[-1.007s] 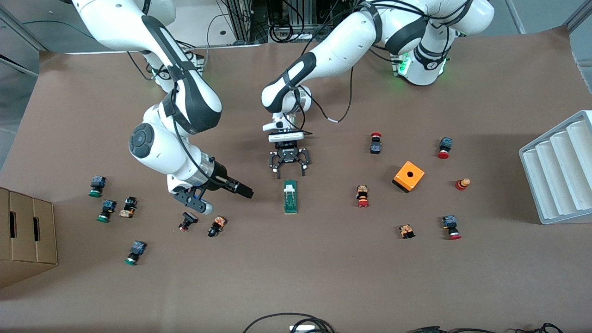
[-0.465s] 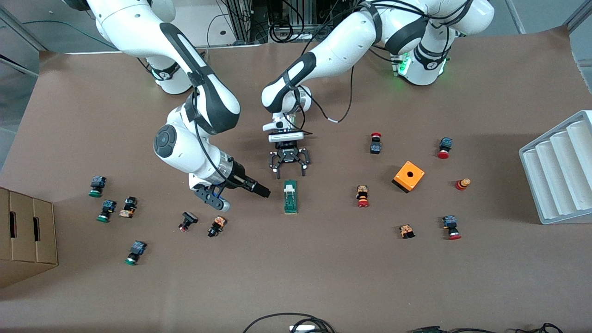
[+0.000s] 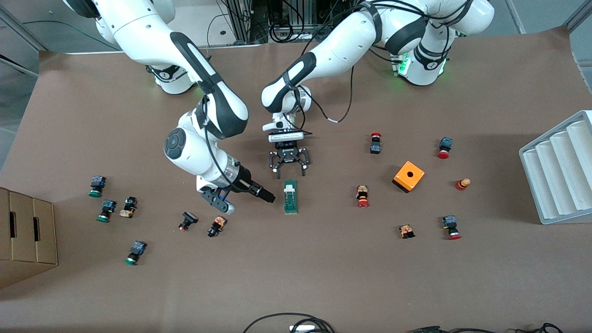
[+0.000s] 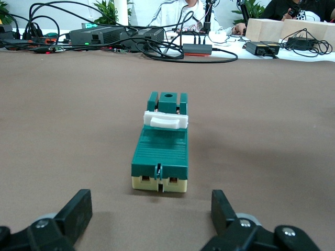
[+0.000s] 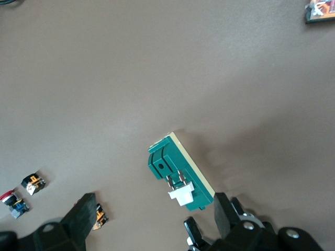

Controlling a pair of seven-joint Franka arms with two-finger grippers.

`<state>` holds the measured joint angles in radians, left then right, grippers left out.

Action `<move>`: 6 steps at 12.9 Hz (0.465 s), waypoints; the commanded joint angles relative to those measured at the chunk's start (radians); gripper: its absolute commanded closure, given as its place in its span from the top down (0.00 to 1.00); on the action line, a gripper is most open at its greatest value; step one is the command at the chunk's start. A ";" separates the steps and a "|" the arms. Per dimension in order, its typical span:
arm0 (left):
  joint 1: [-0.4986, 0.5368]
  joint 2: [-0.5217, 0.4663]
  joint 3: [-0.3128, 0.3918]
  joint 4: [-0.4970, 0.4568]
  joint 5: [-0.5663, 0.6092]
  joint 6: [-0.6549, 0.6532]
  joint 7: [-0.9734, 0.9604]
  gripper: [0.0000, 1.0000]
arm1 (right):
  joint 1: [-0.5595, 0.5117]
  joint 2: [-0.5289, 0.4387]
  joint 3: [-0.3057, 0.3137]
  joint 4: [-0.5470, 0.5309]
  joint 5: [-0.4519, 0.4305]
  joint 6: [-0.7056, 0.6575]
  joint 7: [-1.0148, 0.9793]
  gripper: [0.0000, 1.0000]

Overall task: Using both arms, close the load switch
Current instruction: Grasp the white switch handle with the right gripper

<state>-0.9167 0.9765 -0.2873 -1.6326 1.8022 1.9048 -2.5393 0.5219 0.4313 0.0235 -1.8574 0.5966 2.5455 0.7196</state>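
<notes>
The load switch (image 3: 290, 197) is a narrow green block on a cream base, lying mid-table with its white tab (image 3: 290, 188) toward the robots. My left gripper (image 3: 291, 174) hangs open just short of that end; in the left wrist view the load switch (image 4: 161, 151) lies ahead of the open left gripper (image 4: 151, 206), apart from it. My right gripper (image 3: 272, 199) hangs high beside the switch, toward the right arm's end of the table. In the right wrist view the right gripper (image 5: 155, 201) is open, and the load switch (image 5: 178, 172) lies by one finger, untouched.
Small push buttons lie scattered: two (image 3: 216, 226) (image 3: 188, 221) close to the right gripper, green-capped ones (image 3: 106, 210) farther toward the right arm's end, red-capped ones (image 3: 363, 196) toward the left arm's end. An orange box (image 3: 409, 176), a white ribbed tray (image 3: 559, 169) and a cardboard box (image 3: 25, 236) flank the table.
The right arm has swung across the table and brought its open gripper close beside the load switch. The left arm and the switch have not moved.
</notes>
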 commanded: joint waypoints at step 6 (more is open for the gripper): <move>-0.011 0.071 -0.003 0.045 -0.006 0.050 -0.050 1.00 | 0.050 -0.010 -0.008 -0.092 0.172 0.140 -0.008 1.00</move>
<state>-0.9168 0.9765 -0.2872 -1.6326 1.8022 1.9047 -2.5395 0.5580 0.4373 0.0235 -1.9133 0.7308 2.6419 0.7211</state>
